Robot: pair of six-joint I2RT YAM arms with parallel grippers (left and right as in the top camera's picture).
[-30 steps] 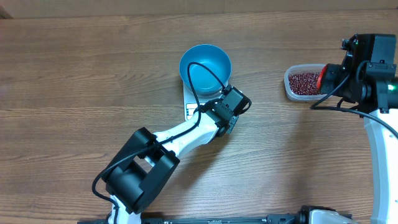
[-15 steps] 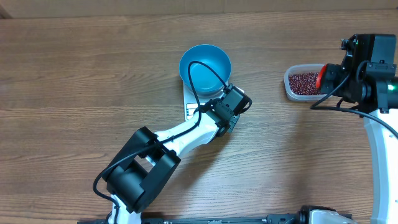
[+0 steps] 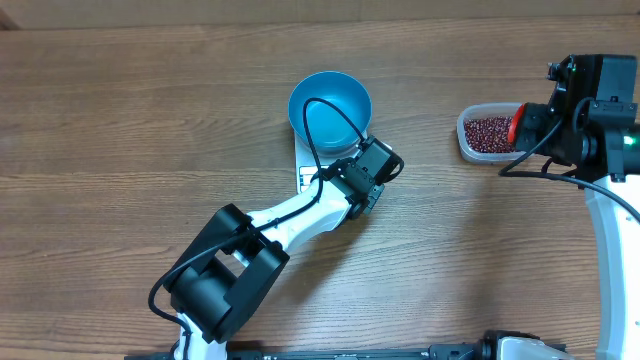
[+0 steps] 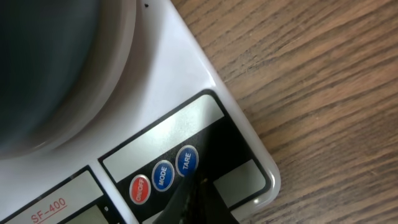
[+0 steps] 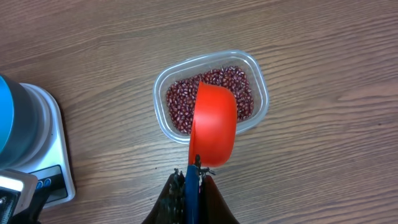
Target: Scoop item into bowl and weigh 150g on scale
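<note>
Starting at the left of the table (image 3: pixel 120 120), the left gripper (image 4: pixel 189 186) is clenched on nothing, its closed tip set at the lower edge of the blue TARE button (image 4: pixel 186 160) on the scale (image 4: pixel 205 106). Fingers pinched together make a narrow point, which suits poking one small button among three; whether it is actually pressing down cannot be told. The blue bowl (image 3: pixel 340 92) sits on the scale's platform and looks empty, so zeroing it out before any filling seems to be the step in hand.

Further right, the clear tub (image 5: pixel 261 81) stands well apart from the scale, with the beans (image 5: pixel 180 102) all lying inside it. The right gripper (image 5: pixel 193 177) grasps the handle of the orange-red scoop (image 5: pixel 214 121), whose cup hangs over the near half of the tub, above the beans rather than in them. That placement looks like waiting, poised to dig once the scale reads zero.

Against the overhead pictures from a second and half a second ago, almost nothing differs: the left arm keeps its reach to the scale, the right arm stays over the tub, and the bowl is as empty as it was.
</note>
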